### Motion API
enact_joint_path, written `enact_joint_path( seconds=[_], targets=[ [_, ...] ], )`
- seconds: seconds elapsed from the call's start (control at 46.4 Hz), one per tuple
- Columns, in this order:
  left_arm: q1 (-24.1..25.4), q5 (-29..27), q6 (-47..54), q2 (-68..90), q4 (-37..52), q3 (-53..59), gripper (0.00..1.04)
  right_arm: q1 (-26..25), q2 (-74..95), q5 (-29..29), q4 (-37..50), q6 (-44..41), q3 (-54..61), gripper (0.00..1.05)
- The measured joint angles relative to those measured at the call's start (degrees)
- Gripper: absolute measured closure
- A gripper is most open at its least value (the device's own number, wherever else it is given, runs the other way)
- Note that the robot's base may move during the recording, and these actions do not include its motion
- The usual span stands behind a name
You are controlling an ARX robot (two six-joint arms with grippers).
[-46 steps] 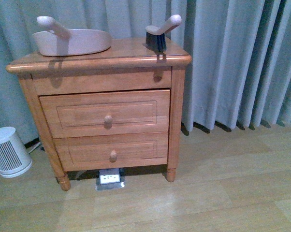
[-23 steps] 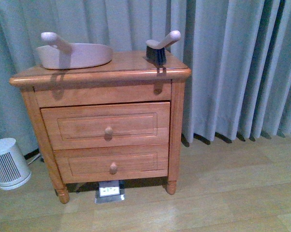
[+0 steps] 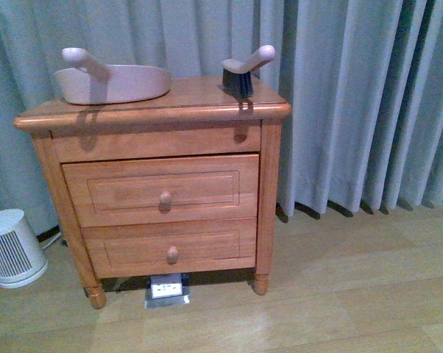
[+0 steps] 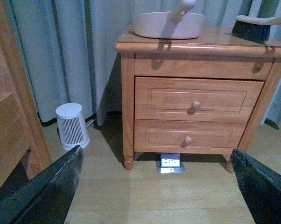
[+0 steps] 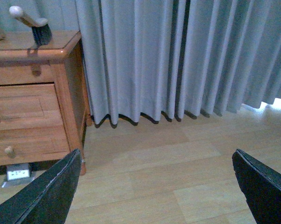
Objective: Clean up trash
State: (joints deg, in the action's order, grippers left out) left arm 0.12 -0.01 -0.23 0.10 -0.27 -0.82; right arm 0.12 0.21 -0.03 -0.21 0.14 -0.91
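Note:
The trash is out of view in every frame. A pale pink dustpan (image 3: 112, 79) lies on top of a wooden nightstand (image 3: 155, 184), with a hand brush (image 3: 245, 70) standing at the top's right end. The same dustpan (image 4: 168, 22) and brush (image 4: 257, 28) show in the left wrist view. My left gripper (image 4: 157, 186) is open over bare floor in front of the nightstand. My right gripper (image 5: 159, 186) is open over bare floor to the right of the nightstand (image 5: 33, 98), before the curtain. Neither arm shows in the front view.
Grey curtains (image 3: 354, 95) hang behind and to the right of the nightstand. A small white heater (image 3: 12, 246) stands on the floor at its left. A floor socket plate (image 3: 166, 288) lies under it. Another wooden piece of furniture (image 4: 10, 107) stands close to my left gripper.
The front view has tilted up slightly over the last second, so the nightstand sits lower in the frame. Nothing on it has moved.

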Motion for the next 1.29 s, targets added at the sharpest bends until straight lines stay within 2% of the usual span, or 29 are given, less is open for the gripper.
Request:
enact_joint_path(
  seconds=[1.293],
  targets=[
    [-0.02,0.02,0.0,-0.04,0.0,0.0,0.08,0.0,-0.02,-0.02,0.0,0.0,0.0,0.07]
  ],
)
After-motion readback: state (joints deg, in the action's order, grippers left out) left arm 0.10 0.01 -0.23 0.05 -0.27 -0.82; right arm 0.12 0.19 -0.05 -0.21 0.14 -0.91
